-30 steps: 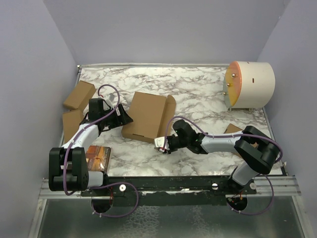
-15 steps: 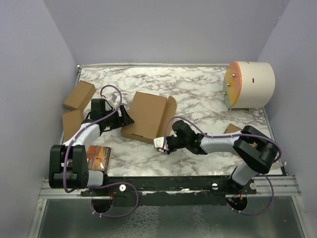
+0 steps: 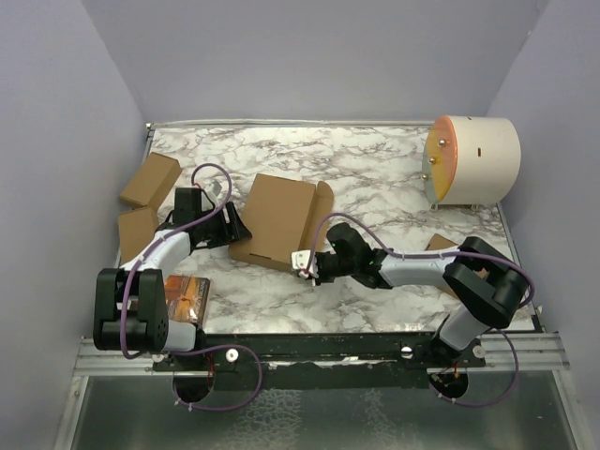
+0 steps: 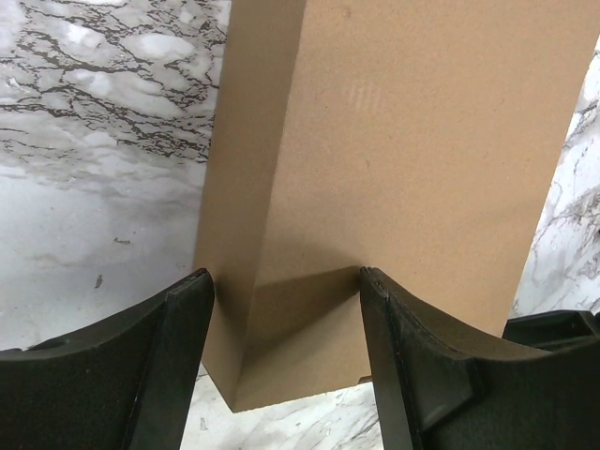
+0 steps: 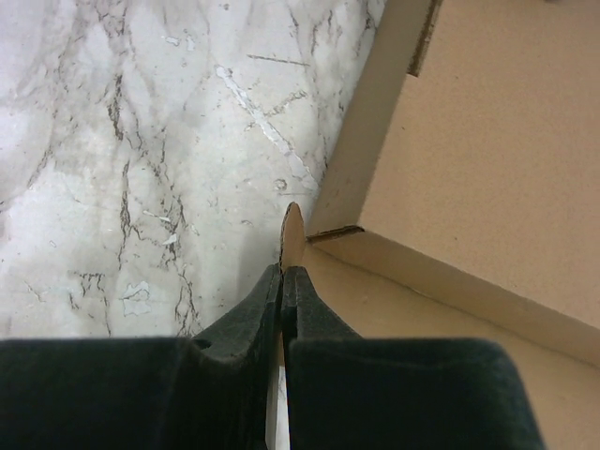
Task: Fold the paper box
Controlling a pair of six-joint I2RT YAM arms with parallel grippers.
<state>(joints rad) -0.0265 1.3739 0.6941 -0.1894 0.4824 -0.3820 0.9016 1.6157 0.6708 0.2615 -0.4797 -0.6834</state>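
The paper box (image 3: 277,218) lies open on the marble table, a brown cardboard mailer with a raised flap on its right side. My left gripper (image 3: 233,225) is at its left end. In the left wrist view its jaws stand apart (image 4: 286,277) on either side of a corner of the paper box (image 4: 403,141). My right gripper (image 3: 305,263) is at the box's near right corner. In the right wrist view its fingers (image 5: 281,272) are shut on a thin upright cardboard flap (image 5: 292,228) of the paper box (image 5: 469,169).
Two smaller brown boxes (image 3: 150,180) (image 3: 137,234) lie at the left edge, and another (image 3: 439,246) sits behind the right arm. A cream cylinder with an orange end (image 3: 473,159) stands at the back right. A colourful packet (image 3: 186,295) lies by the left base.
My right gripper has shut on the box's flap and edged up toward the box. The left jaws have narrowed a little around the box's corner.
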